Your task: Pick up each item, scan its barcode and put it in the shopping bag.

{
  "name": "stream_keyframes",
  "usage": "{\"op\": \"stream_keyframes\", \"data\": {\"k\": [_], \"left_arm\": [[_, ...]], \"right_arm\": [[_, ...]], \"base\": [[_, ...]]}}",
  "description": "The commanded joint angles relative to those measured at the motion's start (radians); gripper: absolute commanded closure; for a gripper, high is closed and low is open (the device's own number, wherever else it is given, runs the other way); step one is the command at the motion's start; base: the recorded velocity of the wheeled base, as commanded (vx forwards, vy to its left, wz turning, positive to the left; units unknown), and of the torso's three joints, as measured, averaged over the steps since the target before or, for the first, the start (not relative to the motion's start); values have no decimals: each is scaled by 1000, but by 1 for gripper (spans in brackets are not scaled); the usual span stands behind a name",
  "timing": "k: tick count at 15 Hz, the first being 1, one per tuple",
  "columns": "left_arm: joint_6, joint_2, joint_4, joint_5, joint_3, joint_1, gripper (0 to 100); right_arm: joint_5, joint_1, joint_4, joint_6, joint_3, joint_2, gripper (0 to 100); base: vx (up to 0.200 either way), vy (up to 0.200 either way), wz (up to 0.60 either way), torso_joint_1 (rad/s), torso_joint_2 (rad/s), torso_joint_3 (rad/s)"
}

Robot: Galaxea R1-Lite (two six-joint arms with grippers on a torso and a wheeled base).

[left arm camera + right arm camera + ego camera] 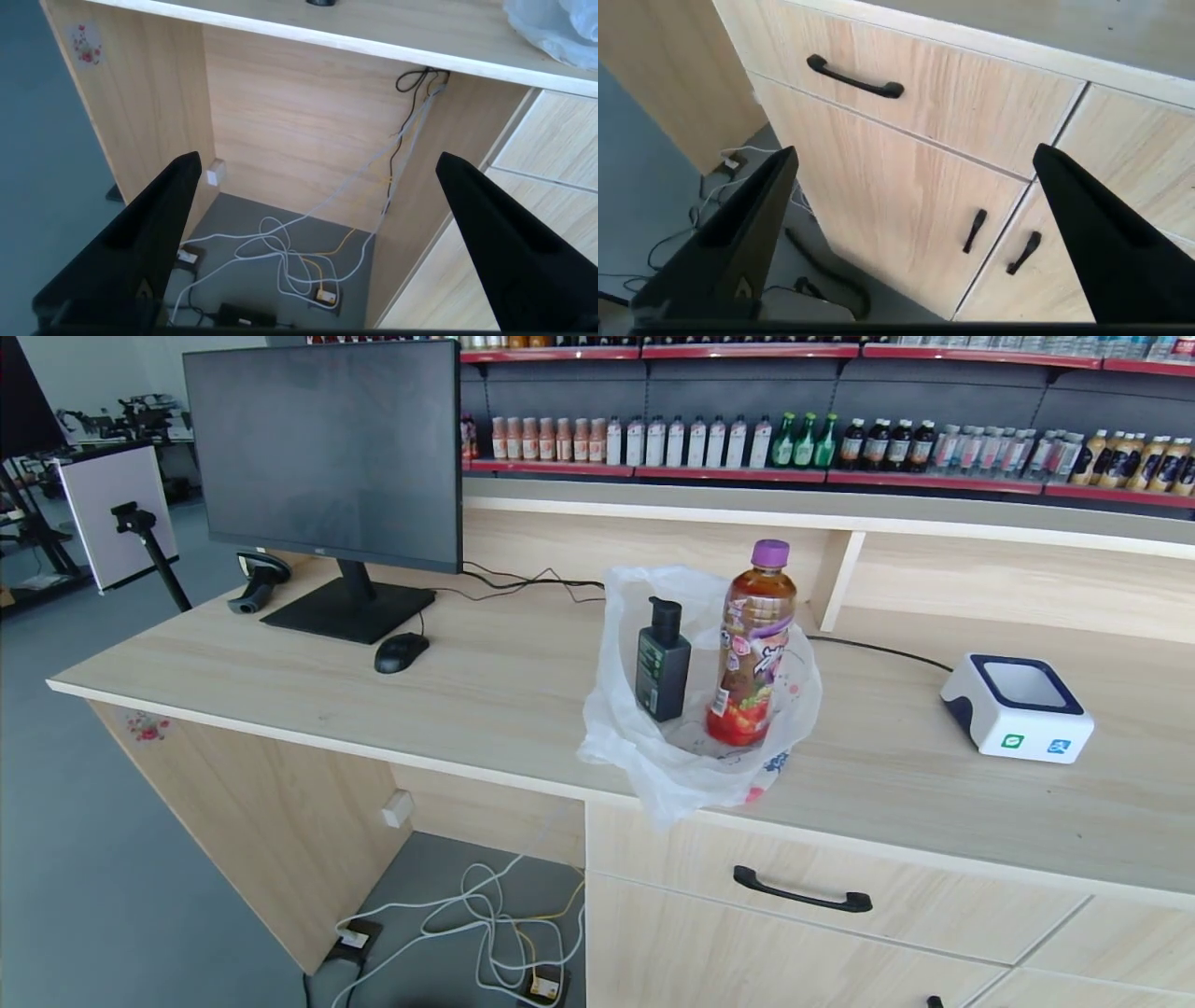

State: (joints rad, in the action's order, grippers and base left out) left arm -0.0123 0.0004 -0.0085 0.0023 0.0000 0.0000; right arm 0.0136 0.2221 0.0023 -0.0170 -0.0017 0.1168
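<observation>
A clear plastic shopping bag point(635, 747) sits open on the wooden counter point(485, 691) near its front edge. Inside it stand a dark green pump bottle point(662, 662) and a taller tea bottle point(752, 647) with a purple cap. A white barcode scanner box point(1018, 707) rests on the counter to the right. A handheld scanner point(254, 582) lies at the far left beside the monitor. My left gripper point(318, 233) hangs open at about counter height, facing the knee space. My right gripper point(915, 233) hangs open in front of the drawer point(952, 93).
A black monitor point(327, 457) and a mouse point(400, 651) stand on the counter's left part. Cables point(299, 261) lie on the floor under the desk. Cabinet doors with black handles point(976, 230) are below the drawer. Shelves of bottles point(822, 443) run behind the counter.
</observation>
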Motion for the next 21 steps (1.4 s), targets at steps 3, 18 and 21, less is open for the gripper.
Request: {"op": "stream_keyframes", "data": {"k": [3,18,21], "left_arm": [[-1,1,-1,1,0,0,0],[-1,1,1,1,0,2,0],[0,1,1,1,0,0,0]], "right_arm": [[3,-268,2,12,2,-52,0],[2,-222,1,32,2,-117,0],[2,-222,1,31,2,-117,0]], "base": [[0,0,0,0,0,0],[-160,0,-240,1,2,3],[-133,0,0,-2,2,0]]}}
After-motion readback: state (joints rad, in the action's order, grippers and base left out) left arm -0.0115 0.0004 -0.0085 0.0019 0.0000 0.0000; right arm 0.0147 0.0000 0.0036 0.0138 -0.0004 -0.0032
